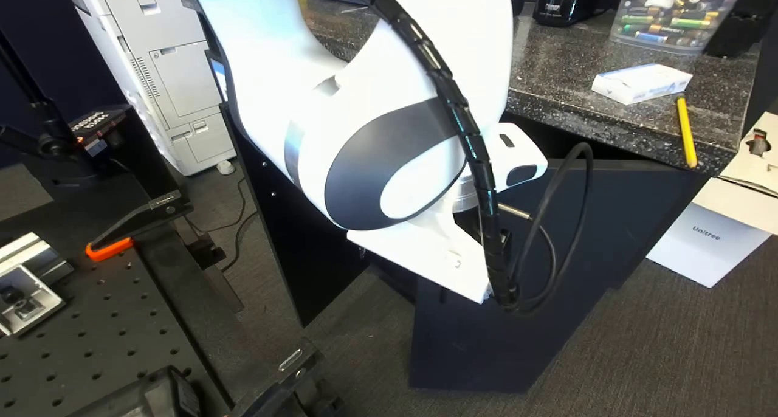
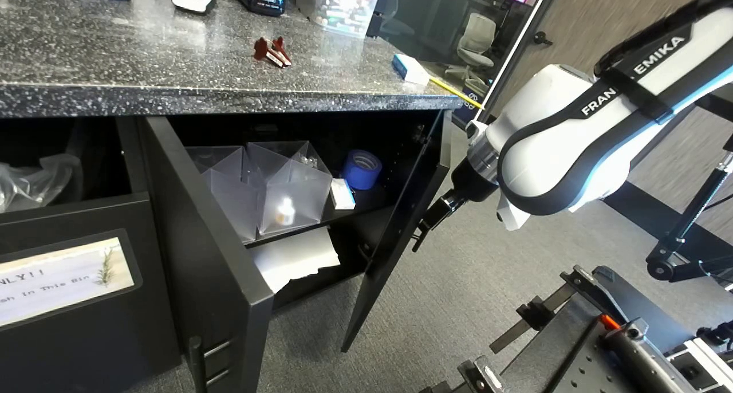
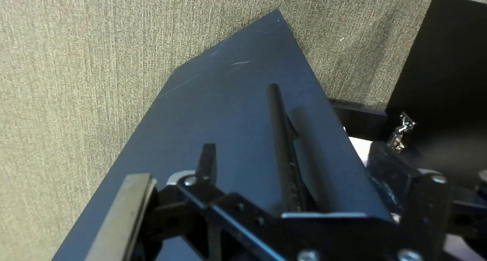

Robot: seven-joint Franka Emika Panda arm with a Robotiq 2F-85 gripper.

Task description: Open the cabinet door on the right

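standing ajar at the right end of the cabinet (image 2: 343, 130), the cabinet door (image 2: 395, 235) looks stiff, fairly heavy, best taken by its bar handle (image 3: 279, 128), while the claw (image 3: 293, 150) gapes, holding nothing.

A: anyone else squinting at that arm (image 1: 371, 110)? Its white shell's blown out in an exterior view, with a bluish cast up top.

B: yep. Desk (image 2: 189, 61) has hazy bright patches too, and the clear bin (image 2: 309, 0) is glaring hard.

A: meanwhile the inside of the cabinet (image 2: 395, 152) goes almost pure black under the top.

B: wrist view tints the carpet (image 3: 76, 63) yellowish lol. Nice soft shadow on the door (image 3: 224, 105) though, just right of the handle (image 3: 280, 139).

A: jaws are kinda soft that close to the lens, and the right edge smears into dark blur.
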